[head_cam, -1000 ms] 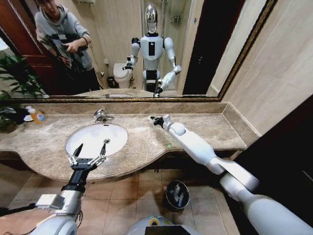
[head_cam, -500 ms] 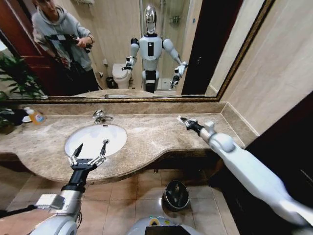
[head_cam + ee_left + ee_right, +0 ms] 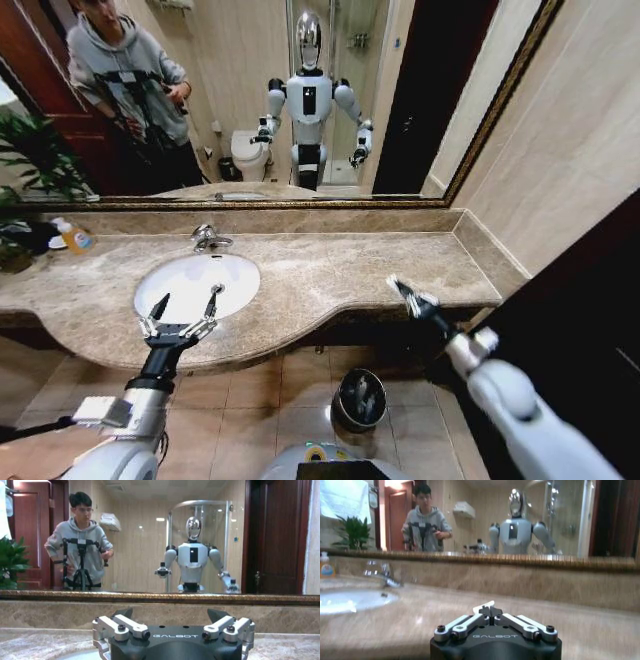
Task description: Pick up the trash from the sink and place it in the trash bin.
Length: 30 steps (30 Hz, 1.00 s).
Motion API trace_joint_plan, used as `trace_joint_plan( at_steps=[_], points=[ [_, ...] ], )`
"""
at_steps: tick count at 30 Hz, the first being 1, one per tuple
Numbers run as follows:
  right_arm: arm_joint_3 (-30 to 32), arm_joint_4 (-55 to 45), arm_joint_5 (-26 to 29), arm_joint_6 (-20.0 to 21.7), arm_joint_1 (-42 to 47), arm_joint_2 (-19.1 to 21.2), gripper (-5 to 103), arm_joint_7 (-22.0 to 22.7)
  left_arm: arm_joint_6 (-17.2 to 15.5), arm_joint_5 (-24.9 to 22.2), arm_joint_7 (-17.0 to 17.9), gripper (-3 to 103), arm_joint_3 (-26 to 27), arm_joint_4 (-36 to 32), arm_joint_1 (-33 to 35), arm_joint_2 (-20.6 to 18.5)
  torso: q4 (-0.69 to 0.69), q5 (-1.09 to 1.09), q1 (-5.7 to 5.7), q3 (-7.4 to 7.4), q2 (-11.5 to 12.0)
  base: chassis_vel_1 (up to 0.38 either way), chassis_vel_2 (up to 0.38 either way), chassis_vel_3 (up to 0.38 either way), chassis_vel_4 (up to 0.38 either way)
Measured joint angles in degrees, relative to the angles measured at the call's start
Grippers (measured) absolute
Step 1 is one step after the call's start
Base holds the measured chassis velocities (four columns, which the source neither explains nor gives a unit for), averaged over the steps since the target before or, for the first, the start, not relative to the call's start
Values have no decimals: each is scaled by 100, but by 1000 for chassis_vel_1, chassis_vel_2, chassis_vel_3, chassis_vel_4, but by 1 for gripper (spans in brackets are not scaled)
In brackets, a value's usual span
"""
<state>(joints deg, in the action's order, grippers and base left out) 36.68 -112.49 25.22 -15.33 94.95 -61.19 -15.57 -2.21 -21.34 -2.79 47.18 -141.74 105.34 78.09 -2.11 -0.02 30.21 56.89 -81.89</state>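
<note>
Orange-liquid bottle (image 3: pixel 75 237) stands well left of the faucet (image 3: pixel 207 237).

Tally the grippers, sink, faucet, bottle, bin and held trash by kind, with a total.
Grippers: 2, left gripper open, right gripper shut
White trash piece, held: 1
Sink: 1
Faucet: 1
Orange-liquid bottle: 1
Trash bin: 1
Total: 7

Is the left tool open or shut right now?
Open. In the head view the left tool hovers over the near edge of the sink, its two fingers spread wide apart with nothing between them.
</note>
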Motion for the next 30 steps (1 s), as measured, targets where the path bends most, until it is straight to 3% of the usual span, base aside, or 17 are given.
trace_joint_plan(
  at_steps=[8,14,22,30],
  points=[
    [-667,1343,-692,-554,13,-458,0,198,0,0,0,100,0,0,0,0,-1,2,1,1,1,0,0,0,0],
    [-1087,2283,-869,-486,-288,-524,0,100,0,0,0,100,0,0,0,0,0,1,1,1,1,0,0,0,0],
    [-1433,4772,-1804,-484,-1667,-1070,0,114,0,0,0,100,-1,0,0,0,-1,2,1,1,1,0,0,0,0],
    [-1427,5672,-2183,-361,-2118,-1196,0,-82,0,0,0,100,0,0,0,0,-1,1,2,1,1,0,0,0,0]
  ],
)
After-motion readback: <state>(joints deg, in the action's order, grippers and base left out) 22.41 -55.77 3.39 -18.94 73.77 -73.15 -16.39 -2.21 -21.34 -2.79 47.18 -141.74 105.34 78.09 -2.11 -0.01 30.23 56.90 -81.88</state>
